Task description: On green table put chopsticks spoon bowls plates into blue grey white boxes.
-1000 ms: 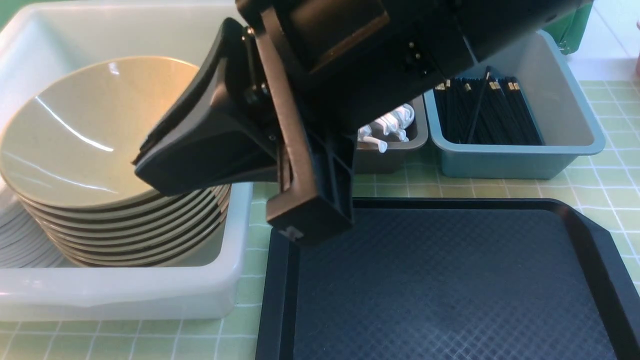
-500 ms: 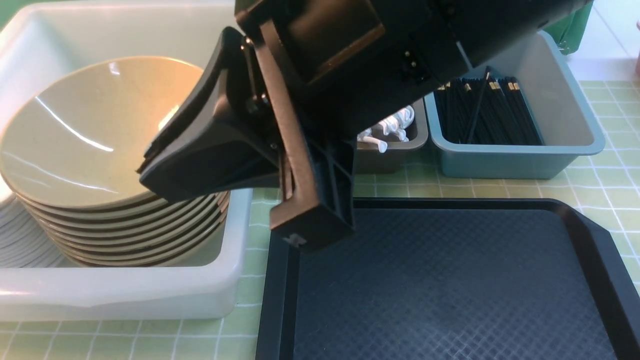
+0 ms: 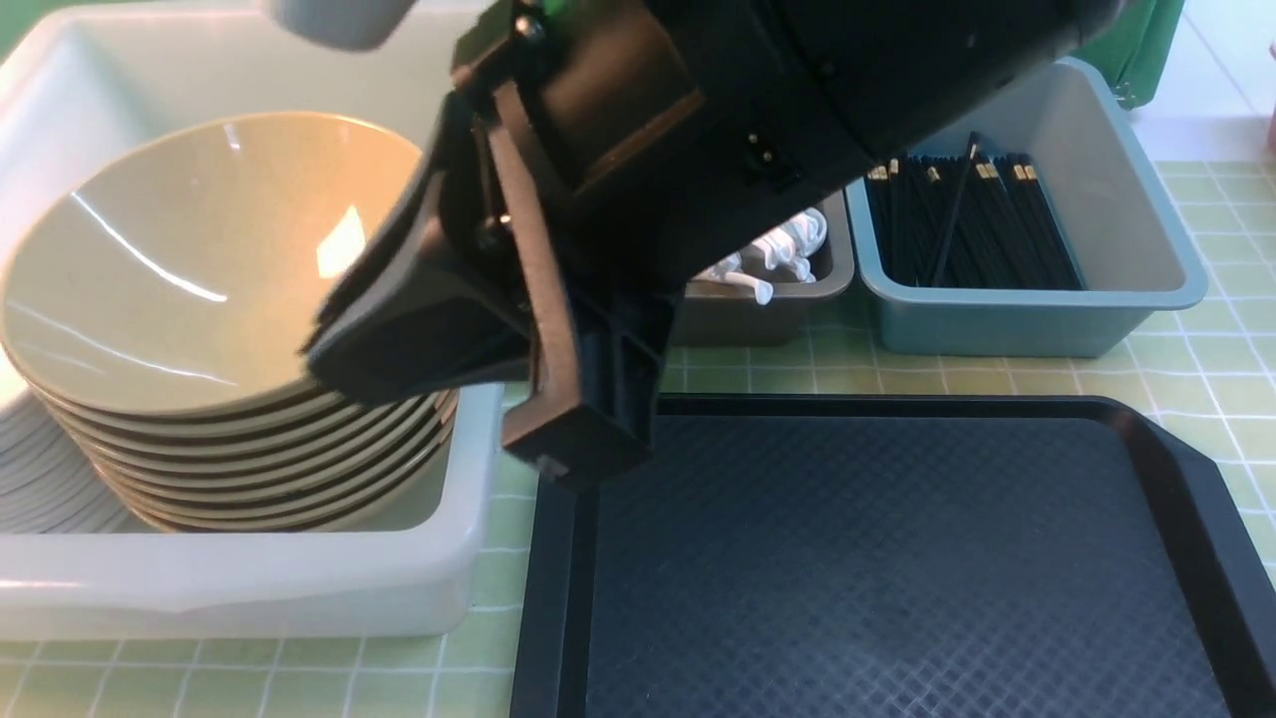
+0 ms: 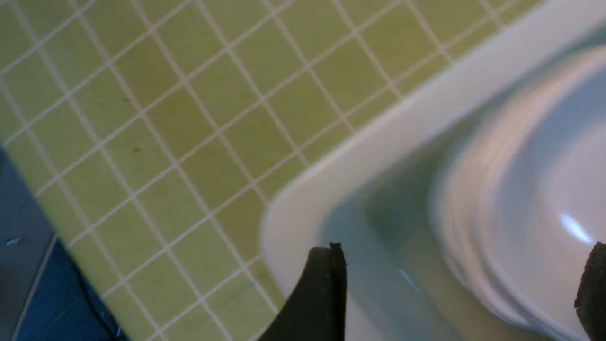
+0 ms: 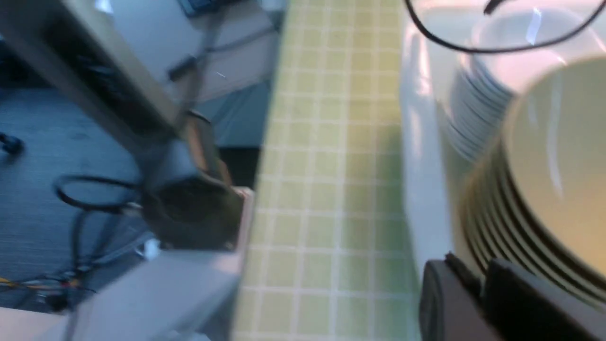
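Bowls and plates sit in the white box; sorting looks near its end

Front view: the tan bowls lean in a tilted stack inside the white box, beside pale plates. Chopsticks lie in the blue box, white spoons in the grey box. The right hand has just shifted, and a blurred pale shape has come in at the top edge. That suggests the arms are moving off, the placing probably finished. Against the earlier frame, more of the top bowl shows; the boxes and black tray have not moved.

Left wrist view: the left hand is spread wide, gripping nothing, above stacked dishes.

Right wrist view: the right hand's fingertips are slightly apart, nothing visible between them.
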`<action>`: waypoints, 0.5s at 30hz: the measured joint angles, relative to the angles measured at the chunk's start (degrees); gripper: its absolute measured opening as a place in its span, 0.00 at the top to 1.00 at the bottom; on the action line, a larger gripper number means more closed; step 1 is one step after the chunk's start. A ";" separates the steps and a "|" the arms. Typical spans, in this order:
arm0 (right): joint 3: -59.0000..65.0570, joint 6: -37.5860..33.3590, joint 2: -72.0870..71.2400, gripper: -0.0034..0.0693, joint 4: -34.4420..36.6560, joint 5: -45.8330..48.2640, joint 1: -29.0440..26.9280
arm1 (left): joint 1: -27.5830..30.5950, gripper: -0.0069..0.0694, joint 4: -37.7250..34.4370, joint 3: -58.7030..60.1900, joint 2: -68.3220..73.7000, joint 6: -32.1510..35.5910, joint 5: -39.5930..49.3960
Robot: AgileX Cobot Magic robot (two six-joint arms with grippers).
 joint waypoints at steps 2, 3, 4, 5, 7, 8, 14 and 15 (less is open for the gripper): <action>0.00 3.66 0.00 0.78 -3.43 0.08 -0.57 | -3.83 0.04 -4.26 -0.18 -1.83 3.94 -0.38; 0.00 7.43 -0.06 0.78 -6.87 0.44 -1.73 | -7.69 0.07 -9.87 -0.25 -3.43 8.98 -1.25; 0.00 11.55 -0.29 0.78 -10.60 1.31 -3.57 | -12.57 0.10 -15.48 -0.25 -5.09 14.11 -2.02; 0.00 12.54 -0.42 0.78 -11.59 1.62 -3.88 | -13.29 0.10 -15.48 -0.25 -5.29 14.79 -2.08; 0.00 18.31 -1.70 0.77 -16.16 3.69 -8.36 | -21.62 0.19 -24.13 -0.25 -7.22 22.36 -2.49; 0.08 20.56 -2.54 0.77 -17.65 4.50 -9.81 | -24.88 0.23 -26.46 -0.25 -7.71 24.75 -2.42; 4.58 30.54 -11.73 0.77 -27.37 9.30 -17.31 | -38.06 0.59 -28.60 0.79 -10.74 28.89 0.04; 7.70 32.20 -15.01 0.77 -28.93 9.55 -18.10 | -39.79 0.68 -27.93 1.96 -12.36 28.71 0.11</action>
